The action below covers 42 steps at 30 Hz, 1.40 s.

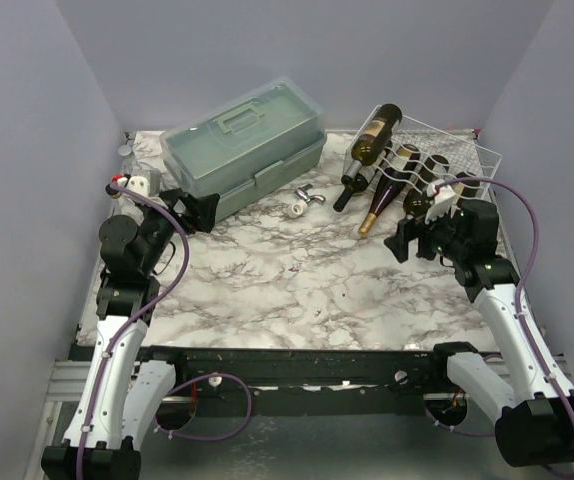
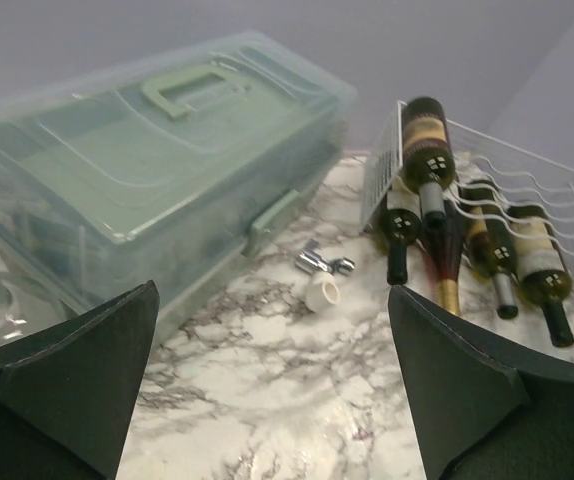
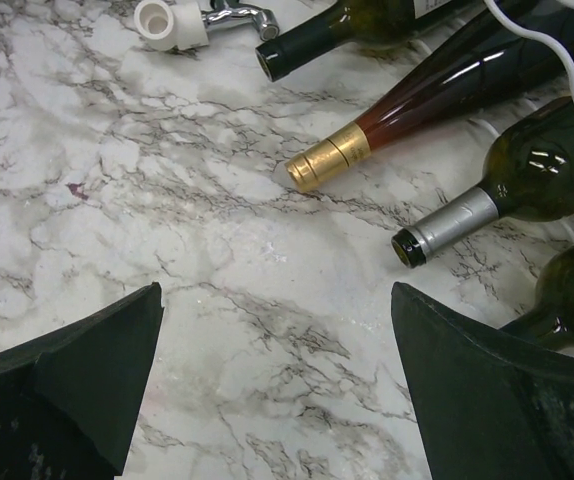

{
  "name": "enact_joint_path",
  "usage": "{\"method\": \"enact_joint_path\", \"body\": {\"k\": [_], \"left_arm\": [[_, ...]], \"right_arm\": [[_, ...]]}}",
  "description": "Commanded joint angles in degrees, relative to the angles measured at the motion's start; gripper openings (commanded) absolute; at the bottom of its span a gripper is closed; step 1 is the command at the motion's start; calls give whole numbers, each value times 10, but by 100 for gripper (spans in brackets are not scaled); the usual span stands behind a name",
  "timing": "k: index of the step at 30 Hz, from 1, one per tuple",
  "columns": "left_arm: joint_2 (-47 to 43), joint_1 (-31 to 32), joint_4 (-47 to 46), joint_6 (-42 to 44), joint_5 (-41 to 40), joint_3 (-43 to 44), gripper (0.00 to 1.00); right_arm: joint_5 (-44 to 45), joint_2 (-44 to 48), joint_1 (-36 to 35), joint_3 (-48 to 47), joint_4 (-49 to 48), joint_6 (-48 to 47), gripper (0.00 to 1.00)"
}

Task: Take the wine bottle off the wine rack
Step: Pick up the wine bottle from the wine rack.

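Where the wine bottles point(image 1: 380, 132) pointed: we saw necks toward the near-left, long axes slanting.
Wine rack point(image 1: 472, 152): stood far right on the table point(image 1: 267, 290), holding the lying bottles.
Toolbox point(image 1: 247, 145): lid was shut.
Left gripper point(image 2: 270, 292): fingers were spread, empty.
Right gripper point(image 3: 275, 290): fingers were spread, empty.

Dark left pincer point(image 2: 272, 295) spread wide at the bottom corners, white-and-grey marbled table point(image 2: 267, 410), pale green translucent plastic toolbox point(image 2: 167, 170) with handle at left, small white plastic cap point(image 2: 322, 293) beside a chrome fitting point(image 2: 319, 262), white thin-wire rack point(image 2: 567, 200) at right cradling dark glass wine bottles point(image 2: 537, 255), another bottle point(image 2: 427, 135) lying atop them.
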<state>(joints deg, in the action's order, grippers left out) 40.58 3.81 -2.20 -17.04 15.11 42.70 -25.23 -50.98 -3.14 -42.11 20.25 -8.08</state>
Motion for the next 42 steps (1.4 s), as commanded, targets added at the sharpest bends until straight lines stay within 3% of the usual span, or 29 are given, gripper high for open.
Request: {"method": "enact_joint_path", "body": {"k": [1, 11, 18, 25, 35, 40, 42], "left_arm": [[-30, -2, 46, -27, 107, -29, 99], [-103, -3, 49, -27, 125, -94, 99], [-109, -2, 54, -26, 129, -92, 99], [-106, -3, 60, -27, 133, -87, 99], [-89, -2, 75, -22, 129, -81, 99], [-85, -3, 78, -20, 124, -80, 99], [-85, -3, 79, -19, 122, -80, 99]], "right_arm": [[-45, -13, 3, 4, -8, -18, 100], [-136, -142, 4, -126, 93, -93, 100], [-190, -249, -2, -251, 74, -27, 99], [-97, -331, -58, -360, 58, 36, 99], [53, -401, -142, -412, 19, 148, 99], [325, -444, -199, -450, 40, 232, 100], [393, -470, -211, -471, 59, 263, 100]]}}
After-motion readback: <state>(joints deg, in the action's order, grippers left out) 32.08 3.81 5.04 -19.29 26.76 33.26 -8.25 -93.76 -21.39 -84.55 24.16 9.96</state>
